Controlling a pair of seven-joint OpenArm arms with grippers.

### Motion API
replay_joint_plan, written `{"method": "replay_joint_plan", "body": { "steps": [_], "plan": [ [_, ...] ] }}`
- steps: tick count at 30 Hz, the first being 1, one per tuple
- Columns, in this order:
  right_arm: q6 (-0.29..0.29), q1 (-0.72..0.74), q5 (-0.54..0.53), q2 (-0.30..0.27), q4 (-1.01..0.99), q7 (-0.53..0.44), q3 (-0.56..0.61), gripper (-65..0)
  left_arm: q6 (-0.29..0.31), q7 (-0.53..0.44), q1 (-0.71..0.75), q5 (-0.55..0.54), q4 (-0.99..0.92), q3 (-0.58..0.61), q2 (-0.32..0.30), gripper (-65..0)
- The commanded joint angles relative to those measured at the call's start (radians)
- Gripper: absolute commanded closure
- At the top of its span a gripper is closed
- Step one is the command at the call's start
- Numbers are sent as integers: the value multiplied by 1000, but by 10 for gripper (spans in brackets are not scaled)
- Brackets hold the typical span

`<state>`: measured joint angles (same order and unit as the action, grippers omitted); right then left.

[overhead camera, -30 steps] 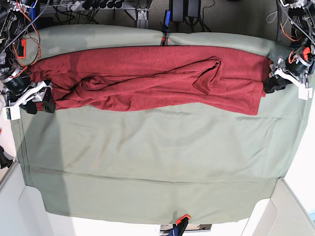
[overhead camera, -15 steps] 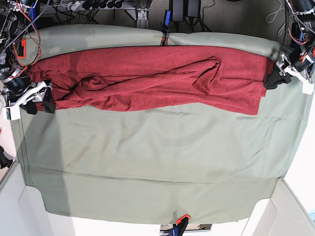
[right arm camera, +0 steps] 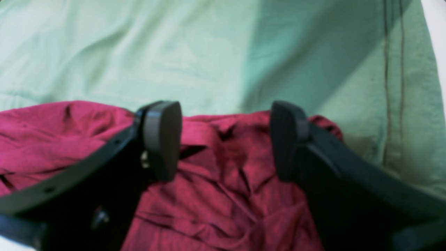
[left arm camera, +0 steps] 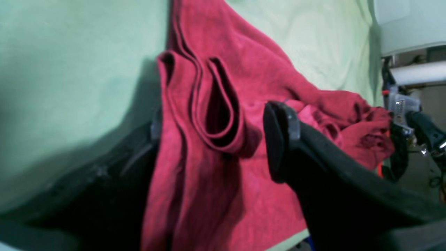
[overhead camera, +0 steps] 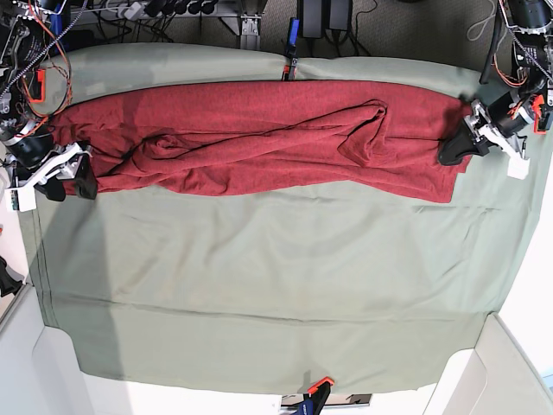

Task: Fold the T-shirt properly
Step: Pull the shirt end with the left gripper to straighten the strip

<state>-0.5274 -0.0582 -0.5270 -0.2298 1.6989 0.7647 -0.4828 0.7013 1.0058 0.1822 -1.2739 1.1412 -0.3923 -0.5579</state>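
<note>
The maroon T-shirt (overhead camera: 259,138) lies bunched in a long band across the far half of the table, with creases and folds along its middle. My left gripper (overhead camera: 454,151) is open at the shirt's right edge. In the left wrist view its jaws (left arm camera: 216,136) straddle the layered, folded edge of the shirt (left arm camera: 195,181), and one finger (left arm camera: 278,139) stands clear of the fabric. My right gripper (overhead camera: 69,183) is open at the shirt's left end. In the right wrist view it (right arm camera: 224,139) hovers well above the crumpled fabric (right arm camera: 223,195), holding nothing.
The sage-green table cloth (overhead camera: 259,277) covers the table. Clamps sit at the back middle edge (overhead camera: 289,65) and the front edge (overhead camera: 315,385). Cables and electronics line the back. White panels stand at the front corners (overhead camera: 484,380).
My left gripper has moved from the table's right edge inward and slightly nearer, onto the shirt's right edge. The right arm and the shirt have not moved.
</note>
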Motion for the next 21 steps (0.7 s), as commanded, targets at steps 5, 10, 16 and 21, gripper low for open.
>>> {"method": "replay_joint_plan", "body": {
  "steps": [5, 10, 16, 21],
  "plan": [
    [0, 11, -16, -14, 16, -20, -4, -396, -3, 61, 0, 28, 6, 60, -10, -381],
    [0, 11, -16, -13, 16, -20, -4, -396, -3, 60, 1, 30, 6, 102, -10, -348],
    [0, 11, -23, -14, 16, -24, -4, -396, -3, -46, 1, 136, 6, 133, 4, 0],
    [0, 11, -23, -14, 16, -23, -4, -396, -3, -140, 0, 254, 51, 92, 10, 0]
  ]
}}
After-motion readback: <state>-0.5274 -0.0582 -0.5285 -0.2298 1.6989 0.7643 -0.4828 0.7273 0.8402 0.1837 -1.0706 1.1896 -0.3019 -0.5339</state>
